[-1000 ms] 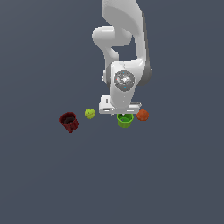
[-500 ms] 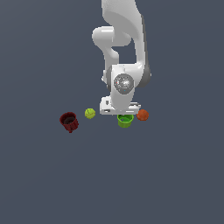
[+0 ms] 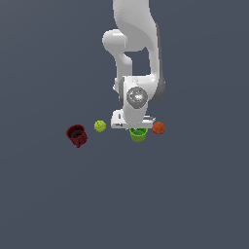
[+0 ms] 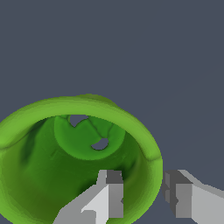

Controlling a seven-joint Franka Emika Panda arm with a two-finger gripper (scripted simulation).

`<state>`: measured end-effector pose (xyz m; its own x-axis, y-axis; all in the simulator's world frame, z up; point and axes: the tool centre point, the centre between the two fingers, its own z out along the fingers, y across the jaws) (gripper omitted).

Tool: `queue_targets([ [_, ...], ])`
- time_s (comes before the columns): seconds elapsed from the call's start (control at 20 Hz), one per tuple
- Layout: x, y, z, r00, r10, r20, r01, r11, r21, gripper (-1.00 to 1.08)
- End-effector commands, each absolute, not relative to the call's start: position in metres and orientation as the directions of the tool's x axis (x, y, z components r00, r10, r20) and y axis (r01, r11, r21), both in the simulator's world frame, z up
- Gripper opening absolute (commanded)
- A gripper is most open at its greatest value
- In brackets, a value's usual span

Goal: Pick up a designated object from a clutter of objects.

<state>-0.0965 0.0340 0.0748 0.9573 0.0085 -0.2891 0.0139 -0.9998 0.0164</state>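
Note:
The lime-green cup (image 3: pixel 138 134) stands upright on the grey floor, right under my hand. In the wrist view it (image 4: pixel 52 183) fills the lower half and shows its darker green inside. My gripper (image 4: pixel 144 194) straddles the cup's wall. One finger (image 4: pixel 109 192) is inside the cup and the other (image 4: pixel 179 194) is outside it. A small gap shows at the outer finger, so the jaws are open. In the exterior view the gripper (image 3: pixel 136 127) is mostly hidden behind the hand. The dark red cup (image 3: pixel 77 135), the yellow-green ball (image 3: pixel 100 126) and the orange ball (image 3: pixel 158 128) lie alongside.
The orange ball sits close to the green cup on the exterior view's right, almost touching the hand. The yellow-green ball and the dark red cup lie further off on the exterior view's left. The grey floor (image 3: pixel 146 204) stretches all around.
The hand has come down a little over the lime-green cup. The cup has shifted slightly; the other items have not moved.

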Motion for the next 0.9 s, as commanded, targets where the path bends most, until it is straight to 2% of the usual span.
queue_targets([
  [0.0, -0.097, 0.034, 0.074, 0.957, 0.008, -0.289, 0.014, -1.0, 0.016, -1.0],
  [0.85, -0.094, 0.025, 0.093, 0.959, 0.007, -0.285, 0.012, -1.0, 0.017, -1.0],
])
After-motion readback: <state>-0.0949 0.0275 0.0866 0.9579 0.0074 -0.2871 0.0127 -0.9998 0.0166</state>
